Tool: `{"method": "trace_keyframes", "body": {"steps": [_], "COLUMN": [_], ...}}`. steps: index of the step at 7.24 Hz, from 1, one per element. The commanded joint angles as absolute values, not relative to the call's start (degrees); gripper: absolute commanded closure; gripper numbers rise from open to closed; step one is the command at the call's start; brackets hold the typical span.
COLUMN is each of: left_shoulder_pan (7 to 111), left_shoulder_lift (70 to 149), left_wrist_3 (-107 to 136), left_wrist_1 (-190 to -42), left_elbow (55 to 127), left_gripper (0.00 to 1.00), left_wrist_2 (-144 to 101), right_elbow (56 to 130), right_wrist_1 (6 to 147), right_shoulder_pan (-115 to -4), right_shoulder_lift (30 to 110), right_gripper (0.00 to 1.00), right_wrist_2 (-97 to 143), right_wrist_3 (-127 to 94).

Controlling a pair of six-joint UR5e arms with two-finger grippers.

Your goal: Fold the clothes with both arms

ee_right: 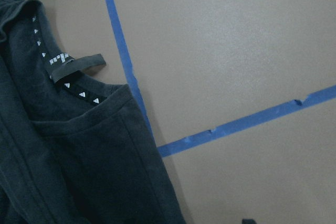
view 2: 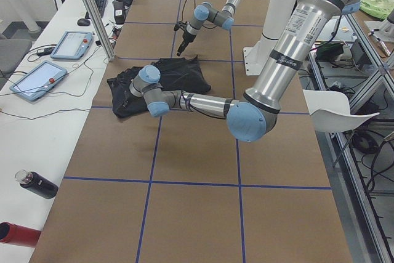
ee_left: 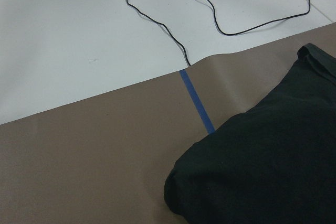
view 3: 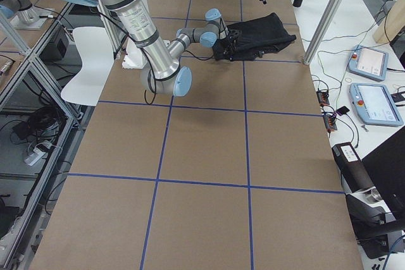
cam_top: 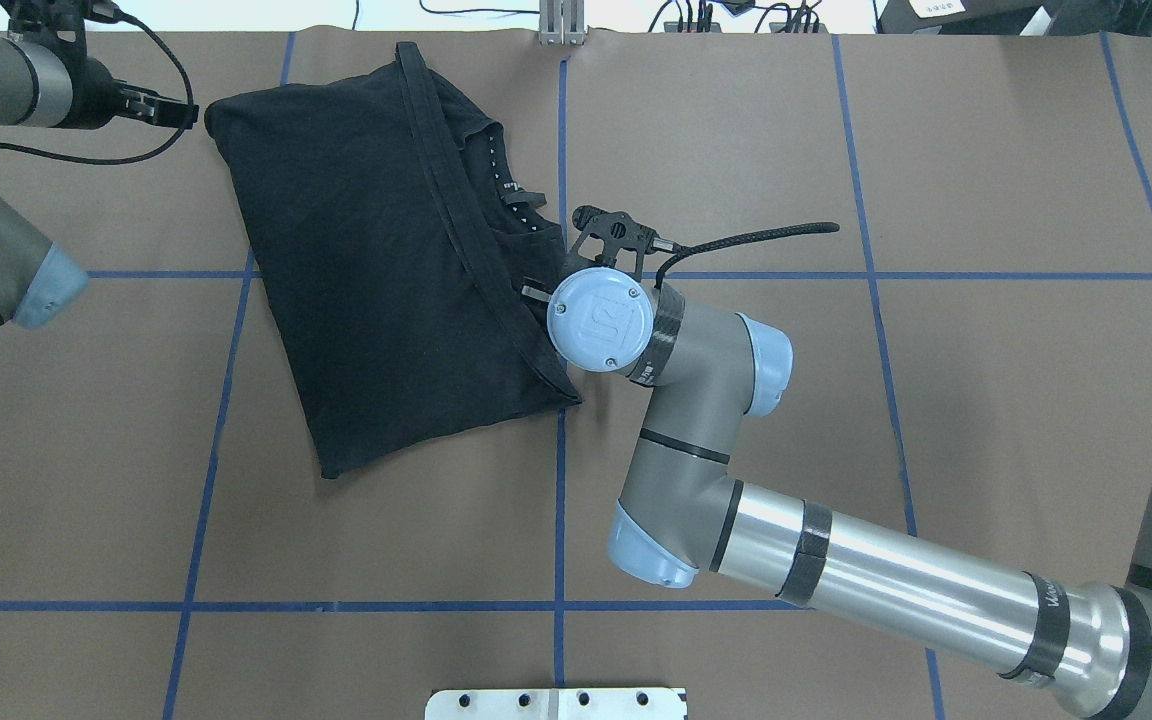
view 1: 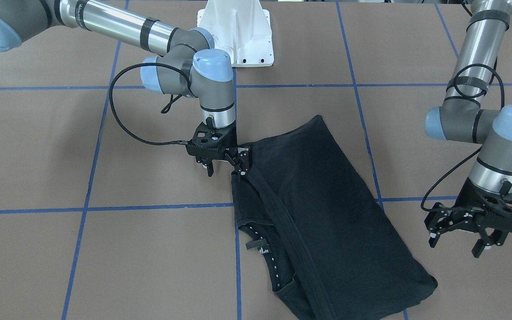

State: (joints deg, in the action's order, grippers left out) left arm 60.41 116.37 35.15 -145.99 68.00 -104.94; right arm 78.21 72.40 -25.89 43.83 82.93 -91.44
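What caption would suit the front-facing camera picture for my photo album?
Right gripper open at the edge of the folded black T-shirt; left gripper open, apart from it.

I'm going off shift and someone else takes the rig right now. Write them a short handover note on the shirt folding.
Left gripper: open and empty, hanging over bare table beside a corner of the T-shirt, clear of it.
Right gripper: open and low at the opposite edge, up from the collar. One finger meets the cloth edge, nothing clamped.
T-shirt: lies slantwise on the table, folded into a long narrow shape, collar and label showing.
Done: the lengthwise fold, by the look of it.
Left: probably a crosswise fold, then squaring up.
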Motion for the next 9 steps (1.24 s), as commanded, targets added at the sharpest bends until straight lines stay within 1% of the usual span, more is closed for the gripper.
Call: {"method": "trace_keyframes", "body": {"steps": [1, 3, 4, 5, 6, 7, 9], "left_shoulder_pan": [60.38, 60.38, 60.38, 60.47, 60.47, 60.47, 60.47], "left_shoulder_lift": [116.28, 116.28, 116.28, 116.28, 116.28, 116.28, 116.28], "left_wrist_3": [35.16, 35.16, 35.16, 35.16, 35.16, 35.16, 35.16], "left_wrist_1": [-145.99, -145.99, -145.99, -145.99, -145.99, -145.99, -145.99], "left_elbow": [67.94, 67.94, 67.94, 67.94, 67.94, 67.94, 67.94], "left_gripper": [0.00, 0.00, 0.00, 0.00, 0.00, 0.00, 0.00], "left_wrist_2": [-104.85, -104.94, -104.94, -104.94, -104.85, -104.94, -104.94], "right_elbow": [75.94, 75.85, 75.85, 75.85, 75.85, 75.85, 76.81], "right_wrist_1": [72.33, 72.33, 72.25, 72.33, 72.33, 72.42, 72.68], "right_shoulder_pan": [-24.70, -24.00, -23.99, -23.99, -23.99, -23.99, -23.99], "right_shoulder_lift": [42.28, 42.28, 42.19, 42.01, 42.01, 42.01, 42.62], "right_gripper": [0.29, 0.38, 0.54, 0.74, 0.97, 1.00, 1.00], "right_wrist_2": [82.01, 81.83, 81.83, 81.91, 81.91, 81.91, 82.18], "right_wrist_3": [-91.58, -91.67, -91.67, -91.41, -91.23, -91.14, -89.66]}}
